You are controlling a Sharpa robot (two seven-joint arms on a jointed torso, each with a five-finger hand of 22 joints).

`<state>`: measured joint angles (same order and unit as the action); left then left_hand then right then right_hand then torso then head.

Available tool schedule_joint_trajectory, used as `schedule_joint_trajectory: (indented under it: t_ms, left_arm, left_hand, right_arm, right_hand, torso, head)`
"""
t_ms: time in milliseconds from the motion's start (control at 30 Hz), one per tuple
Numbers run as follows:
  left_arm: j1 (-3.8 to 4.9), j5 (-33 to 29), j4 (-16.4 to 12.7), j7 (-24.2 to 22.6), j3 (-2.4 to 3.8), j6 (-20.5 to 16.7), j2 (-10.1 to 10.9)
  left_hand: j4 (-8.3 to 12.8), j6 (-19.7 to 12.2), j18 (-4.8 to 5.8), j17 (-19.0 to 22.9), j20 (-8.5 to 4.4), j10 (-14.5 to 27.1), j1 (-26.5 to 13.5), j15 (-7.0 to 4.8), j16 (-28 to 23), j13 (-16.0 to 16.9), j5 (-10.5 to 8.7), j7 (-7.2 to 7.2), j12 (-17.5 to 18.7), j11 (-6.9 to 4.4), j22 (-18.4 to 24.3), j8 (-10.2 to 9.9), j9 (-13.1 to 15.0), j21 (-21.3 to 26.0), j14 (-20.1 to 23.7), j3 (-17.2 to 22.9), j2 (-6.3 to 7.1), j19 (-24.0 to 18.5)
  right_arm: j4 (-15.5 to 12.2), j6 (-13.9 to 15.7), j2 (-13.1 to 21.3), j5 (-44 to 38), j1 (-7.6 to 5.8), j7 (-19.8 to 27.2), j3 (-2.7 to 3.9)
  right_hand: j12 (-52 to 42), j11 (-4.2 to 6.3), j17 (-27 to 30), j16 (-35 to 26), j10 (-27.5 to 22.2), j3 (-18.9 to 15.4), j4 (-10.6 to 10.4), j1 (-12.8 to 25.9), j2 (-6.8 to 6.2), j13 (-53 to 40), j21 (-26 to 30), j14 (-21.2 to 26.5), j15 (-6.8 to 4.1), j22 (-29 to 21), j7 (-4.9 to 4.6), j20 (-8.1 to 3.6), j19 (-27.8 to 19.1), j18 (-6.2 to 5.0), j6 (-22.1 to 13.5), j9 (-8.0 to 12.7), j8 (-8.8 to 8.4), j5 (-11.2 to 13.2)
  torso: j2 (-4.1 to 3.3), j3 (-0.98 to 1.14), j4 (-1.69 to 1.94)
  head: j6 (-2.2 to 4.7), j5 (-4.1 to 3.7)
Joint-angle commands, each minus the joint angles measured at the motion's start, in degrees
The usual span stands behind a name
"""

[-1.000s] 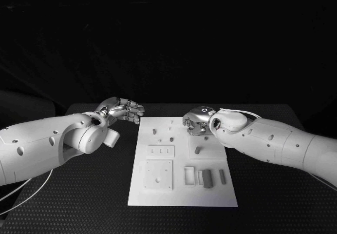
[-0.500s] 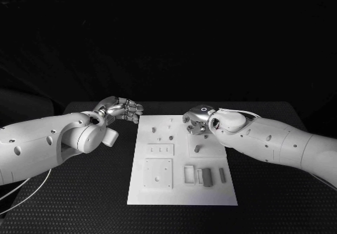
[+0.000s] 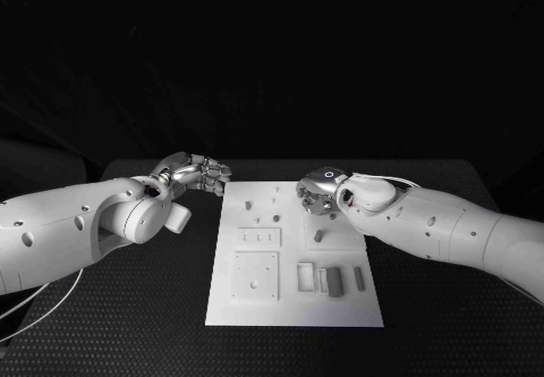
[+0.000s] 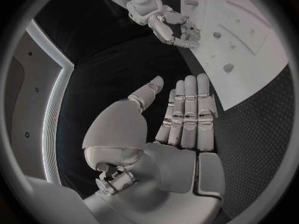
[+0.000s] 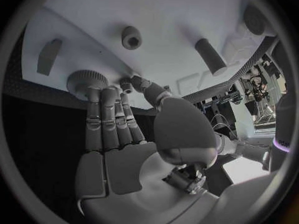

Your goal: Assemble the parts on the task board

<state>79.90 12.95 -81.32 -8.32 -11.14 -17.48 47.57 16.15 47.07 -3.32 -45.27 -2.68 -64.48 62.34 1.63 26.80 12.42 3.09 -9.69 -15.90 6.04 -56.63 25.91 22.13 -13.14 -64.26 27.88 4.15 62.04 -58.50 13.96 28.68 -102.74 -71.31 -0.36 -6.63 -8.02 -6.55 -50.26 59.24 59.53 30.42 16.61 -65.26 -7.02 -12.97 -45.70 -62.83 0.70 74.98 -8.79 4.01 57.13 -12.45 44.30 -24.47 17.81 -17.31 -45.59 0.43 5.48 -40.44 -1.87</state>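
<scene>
Right hand (image 3: pixel 318 193) at board's (image 3: pixel 295 314) 1 o'clock, fingers (image 5: pixel 102 109) touching gear (image 5: pixel 81 78), grip unclear. Left hand (image 3: pixel 195 174) off 11 o'clock corner, fingers released, holding nothing.

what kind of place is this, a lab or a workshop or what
Most likely a robot test lab. A white task board with small grey parts lies on a black table against a dark backdrop, and the right wrist view shows equipment and cables beyond the table.

Left hand (image 3: pixel 195 173) hovers empty, fingers (image 4: pixel 187 109) straight together; right hand (image 3: pixel 321 191) reaches down, fingers (image 5: pixel 106 119) extended.
</scene>
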Motion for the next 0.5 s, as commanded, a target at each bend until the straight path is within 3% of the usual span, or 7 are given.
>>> schedule_joint_trajectory:
  t_ms: [33,267,400,500]
  left_arm:
    - [0.11,-0.29,-0.16,-0.03,0.06,1.21,-0.03]
    - [0.13,-0.34,0.01,0.08,0.06,1.23,-0.1]
    - [0.13,-0.43,0.07,0.2,0.06,1.36,-0.14]
    - [0.13,-0.43,0.09,0.22,0.06,1.38,-0.15]
  left_hand:
    - [0.09,-0.17,-0.62,-0.12,-0.46,0.43,-0.65,0.09,-0.42,0.11,0.06,-0.33,0.43,0.16,-0.08,-0.41,0.06,0.41,0.48,-0.36,-0.07,-0.13]
    - [0.09,-0.19,-0.56,-0.16,-0.51,0.46,-0.71,0.11,-0.48,0.14,0.06,-0.35,0.51,0.18,-0.09,-0.45,0.07,0.46,0.5,-0.36,-0.06,-0.13]
    - [0.1,-0.22,-0.53,-0.19,-0.54,0.48,-0.75,0.11,-0.52,0.15,0.05,-0.36,0.56,0.2,-0.1,-0.48,0.08,0.49,0.51,-0.36,-0.04,-0.14]
    - [0.1,-0.23,-0.5,-0.21,-0.55,0.49,-0.77,0.12,-0.54,0.16,0.05,-0.37,0.6,0.21,-0.1,-0.5,0.09,0.51,0.51,-0.35,-0.05,-0.14]
  right_arm:
    - [0.09,-0.39,-0.01,-1.54,0.14,-0.55,-0.08]
    - [0.08,-0.76,0.03,-1.85,0.25,-0.79,-0.1]
    - [-0.15,-0.84,0.2,-2.16,0.25,-0.9,-0.1]
    - [-0.43,-0.78,0.38,-2.35,0.25,-0.96,-0.1]
  right_hand:
    - [-0.55,0.12,0.19,0.38,0.92,-0.4,-0.02,-0.12,0.37,-0.75,-0.41,-0.05,-0.56,1.25,-0.13,-0.57,0.04,-2.55,0.7,-0.16,0.28,-0.08]
    - [-0.98,0.3,0.4,0.92,1.59,-0.47,-0.01,-0.11,0.48,-2.18,-0.96,-0.13,-0.73,1.23,-0.24,-0.7,0.06,-2.55,1.65,-0.43,0.74,-0.09]
    - [-1.23,0.4,0.27,1.98,2.08,-0.56,0.02,-0.31,0.65,-3.34,-1.98,-0.48,-0.83,1.33,-0.36,-0.96,0.42,-2.55,2.23,-0.61,0.95,-0.09]
    - [-1.66,0.48,0.26,2.66,2.92,-0.58,0.02,-0.43,0.77,-4.35,-2.69,-0.7,-0.92,1.31,-0.43,-1.18,0.63,-2.55,3.05,-0.87,1.32,-0.1]
  torso:
    - [-0.07,-0.03,0.06]
    - [-0.13,-0.01,-0.06]
    - [-0.13,0.11,-0.09]
    - [-0.09,0.05,-0.13]
  head:
    - [-0.56,0.25]
    - [-0.72,0.31]
    - [-0.88,0.39]
    - [-0.89,0.28]
